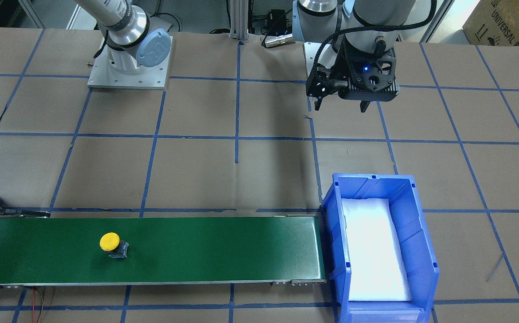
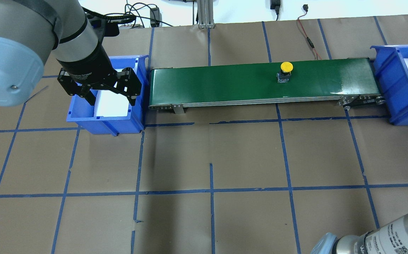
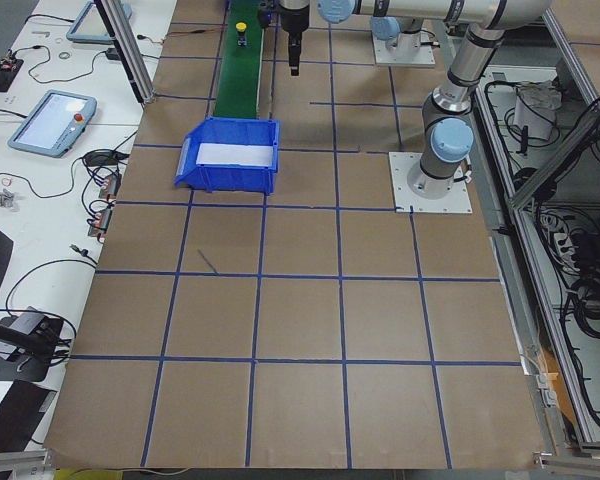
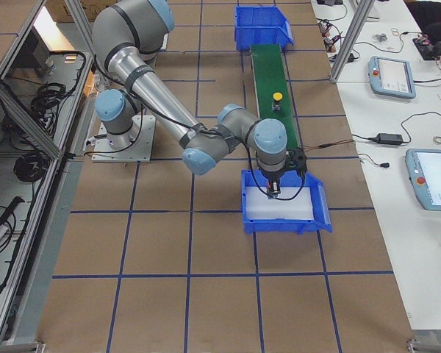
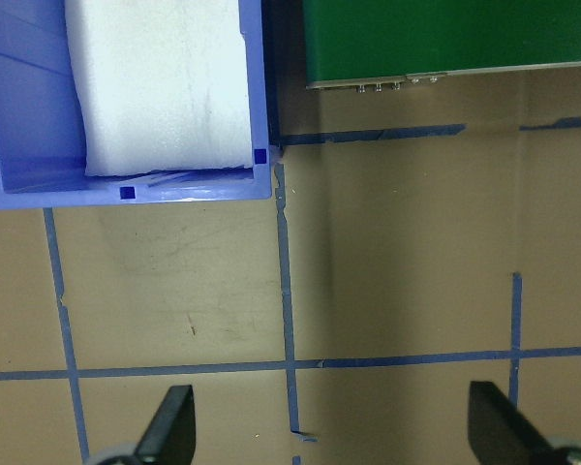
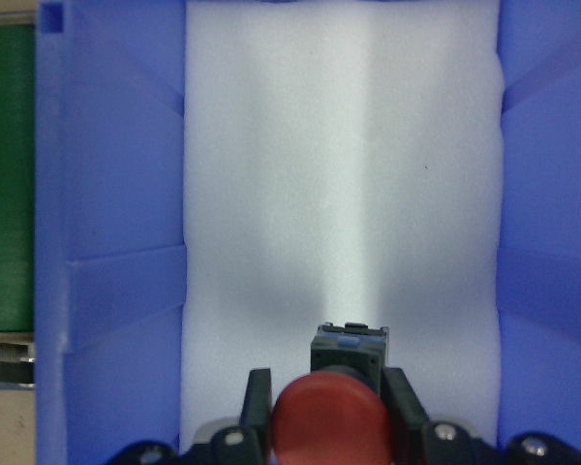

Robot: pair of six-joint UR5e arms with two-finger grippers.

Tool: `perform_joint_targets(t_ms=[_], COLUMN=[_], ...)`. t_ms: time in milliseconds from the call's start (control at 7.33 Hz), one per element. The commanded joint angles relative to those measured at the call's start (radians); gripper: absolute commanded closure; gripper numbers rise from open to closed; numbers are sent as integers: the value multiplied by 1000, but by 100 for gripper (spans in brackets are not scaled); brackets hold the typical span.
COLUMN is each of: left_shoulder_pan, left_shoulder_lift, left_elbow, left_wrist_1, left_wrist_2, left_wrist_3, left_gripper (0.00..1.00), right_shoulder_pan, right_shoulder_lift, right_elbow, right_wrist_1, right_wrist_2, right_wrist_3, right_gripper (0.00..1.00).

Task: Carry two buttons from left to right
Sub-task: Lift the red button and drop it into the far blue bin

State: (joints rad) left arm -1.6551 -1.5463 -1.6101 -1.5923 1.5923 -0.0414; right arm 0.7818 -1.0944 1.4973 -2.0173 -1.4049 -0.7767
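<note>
The yellow button (image 1: 111,244) stands on the green belt (image 1: 205,251), towards the robot's right end; it also shows in the overhead view (image 2: 286,70). The red button (image 6: 329,421) is between the fingers of my right gripper (image 6: 327,389), which is shut on it above the white foam of the right blue bin (image 4: 283,209). My left gripper (image 2: 111,100) hangs open and empty near the left blue bin (image 2: 84,118), its fingertips (image 5: 169,426) spread wide over the paper.
The belt runs between the two blue bins. The left bin (image 1: 378,242) holds only a white foam pad. Brown paper with blue tape lines covers the table (image 2: 225,158). Cables lie beyond the belt's far side.
</note>
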Motion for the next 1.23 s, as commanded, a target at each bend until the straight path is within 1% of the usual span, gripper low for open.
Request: perform_joint_targets(t_ms=[0, 137, 273, 410, 683, 819, 956, 1092], left_shoulder_pan=[0, 0, 0, -2, -2, 0, 0, 0], left_shoulder_lift=[2, 3, 3, 3, 3, 3, 3, 3], left_elbow=[-13, -17, -17, -17, -17, -17, -17, -17], left_wrist_1=[0, 0, 0, 0, 0, 0, 0, 0], left_wrist_2=[0, 0, 0, 0, 0, 0, 0, 0], left_wrist_3=[0, 0, 0, 0, 0, 0, 0, 0], left_gripper=[0, 0, 0, 0, 0, 0, 0, 0], right_shoulder_pan=[-6, -6, -6, -6, -6, -6, -4, 10], right_shoulder_lift=[36, 51, 45, 41, 28, -13, -83, -146], right_elbow=[3, 1, 1, 1, -2, -3, -2, 20], right_wrist_1=[-1, -4, -4, -4, -4, -3, 11, 15], right_wrist_2=[1, 3, -2, -11, -14, -37, -75, -78], right_wrist_3=[-1, -2, -7, -13, -22, -19, -21, -6], right_gripper=[75, 70, 43, 1, 0, 0, 0, 0])
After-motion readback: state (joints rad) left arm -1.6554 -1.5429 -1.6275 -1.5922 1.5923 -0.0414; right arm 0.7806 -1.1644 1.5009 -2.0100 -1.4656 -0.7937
